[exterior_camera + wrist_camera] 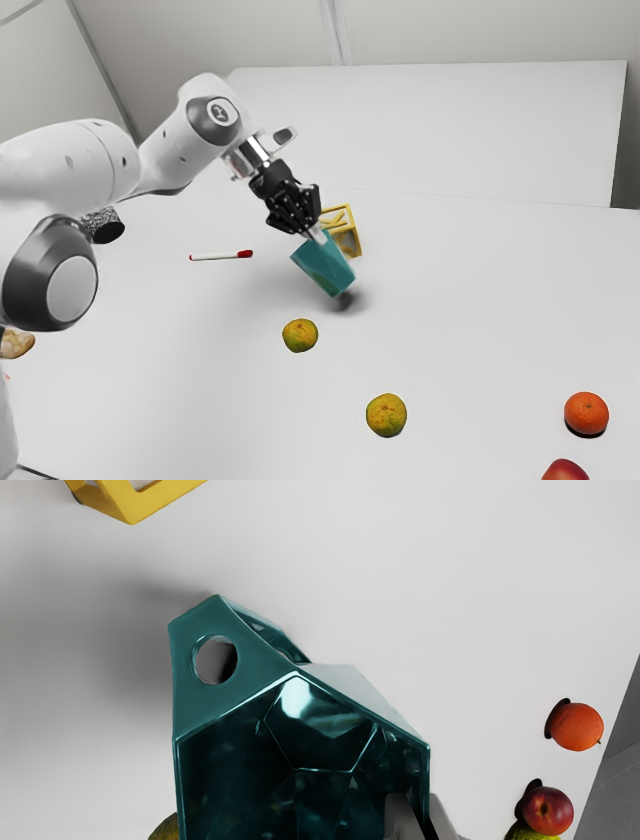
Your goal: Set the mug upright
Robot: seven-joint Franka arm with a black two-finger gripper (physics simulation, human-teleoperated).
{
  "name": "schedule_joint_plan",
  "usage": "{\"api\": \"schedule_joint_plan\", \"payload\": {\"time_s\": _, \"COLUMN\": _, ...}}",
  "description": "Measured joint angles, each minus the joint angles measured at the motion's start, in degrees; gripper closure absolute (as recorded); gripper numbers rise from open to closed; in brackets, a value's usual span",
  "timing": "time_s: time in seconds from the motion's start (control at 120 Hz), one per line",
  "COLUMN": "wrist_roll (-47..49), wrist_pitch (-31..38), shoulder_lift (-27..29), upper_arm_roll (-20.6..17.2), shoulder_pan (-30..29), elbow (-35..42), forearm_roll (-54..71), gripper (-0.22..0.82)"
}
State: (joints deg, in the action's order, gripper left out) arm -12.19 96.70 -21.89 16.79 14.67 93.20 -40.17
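Jaws: at the gripper (pixel 417 800) they are closed on the wall of the mug, one inside, one outside, with only this wall between.
Teal faceted mug (pixel 323 263): it is held tilted, mouth toward the gripper; its lower end is at or just above the surface (pixel 480 260), I cannot tell which.
Step in hand: I judge, bringing the gripped mug upright.
Next move: should turn the hand until the base is level, then set it down softly and release.
Yellow openwork frame (pixel 132 510): near the mug, so the turning needs care.
Orange (pixel 586 412): well apart.
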Motion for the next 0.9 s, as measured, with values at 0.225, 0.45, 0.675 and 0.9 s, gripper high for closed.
{"api": "schedule_joint_plan", "payload": {"time_s": 0.225, "wrist_roll": 0.65, "wrist_pitch": 6.53, "shoulder_lift": 11.26, "upper_arm_roll": -1.89, "shoulder_pan": 0.03, "elbow": 9.88, "forearm_roll": 13.12, "gripper": 0.79}}
{"api": "schedule_joint_plan", "payload": {"time_s": 0.45, "wrist_roll": 1.06, "wrist_pitch": 13.73, "shoulder_lift": 17.38, "upper_arm_roll": -2.8, "shoulder_pan": -0.05, "elbow": 18.04, "forearm_roll": 29.66, "gripper": 0.79}}
{"api": "schedule_joint_plan", "payload": {"time_s": 0.675, "wrist_roll": 1.15, "wrist_pitch": 22.48, "shoulder_lift": 21.63, "upper_arm_roll": -3.39, "shoulder_pan": -0.79, "elbow": 26.87, "forearm_roll": 40.66, "gripper": 0.79}}
{"api": "schedule_joint_plan", "payload": {"time_s": 0.9, "wrist_roll": 1.3, "wrist_pitch": 28.07, "shoulder_lift": 20.28, "upper_arm_roll": -4.39, "shoulder_pan": -2.37, "elbow": 27.56, "forearm_roll": 41.63, "gripper": 0.79}}
